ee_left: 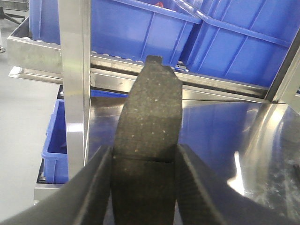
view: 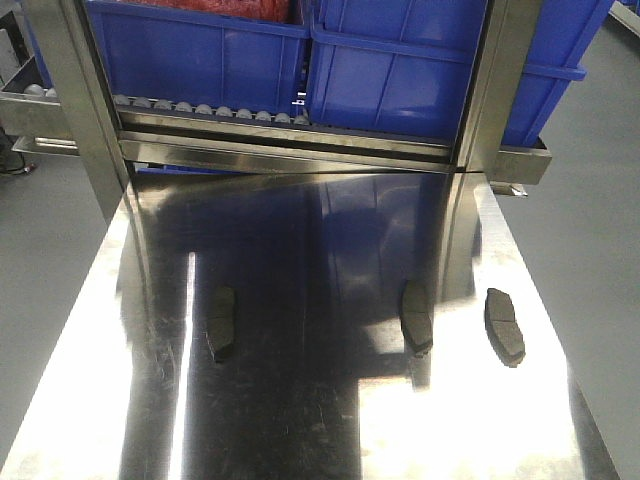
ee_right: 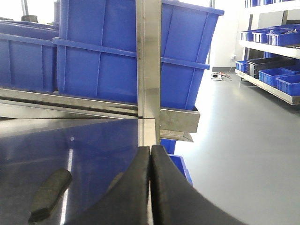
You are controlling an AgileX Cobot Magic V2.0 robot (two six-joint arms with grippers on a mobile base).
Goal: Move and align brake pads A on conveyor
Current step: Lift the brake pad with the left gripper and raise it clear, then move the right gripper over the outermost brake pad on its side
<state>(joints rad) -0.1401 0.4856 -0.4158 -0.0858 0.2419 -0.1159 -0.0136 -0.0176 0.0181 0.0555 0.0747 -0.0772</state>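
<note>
left gripper (ee_left: 143, 161): i'm pinching one curved oblong brake pad with a grey-brown speckled friction face (ee_left: 149, 112) between both black fingers. the pad is standing upright, sticking out past the tips, and hanging above the shiny steel table (ee_left: 262, 136).

right gripper (ee_right: 150, 152): fingers are pressing together on nothing, moving well above the steel near a table edge. a dark oblong pad (ee_right: 49, 194) is lying flat just ahead and to its left. can't tell which of the table pads it is.

front view is showing three matching pads lying flat on the steel, apart from each other, roughly in one row: left pad (view: 222, 322), middle pad (view: 417, 315), right pad (view: 505, 325).

further back, the small-roller rack (view: 200, 108) is carrying big blue plastic bins (view: 200, 50).

the dark felt conveyor isn't showing in any view.

my read: all four pads are accounted for off the belt, so none is sitting on it yet. one is in hand for transfer, three are waiting for pickup, and aligning isn't started. i'm judging this as early in the job.
</note>
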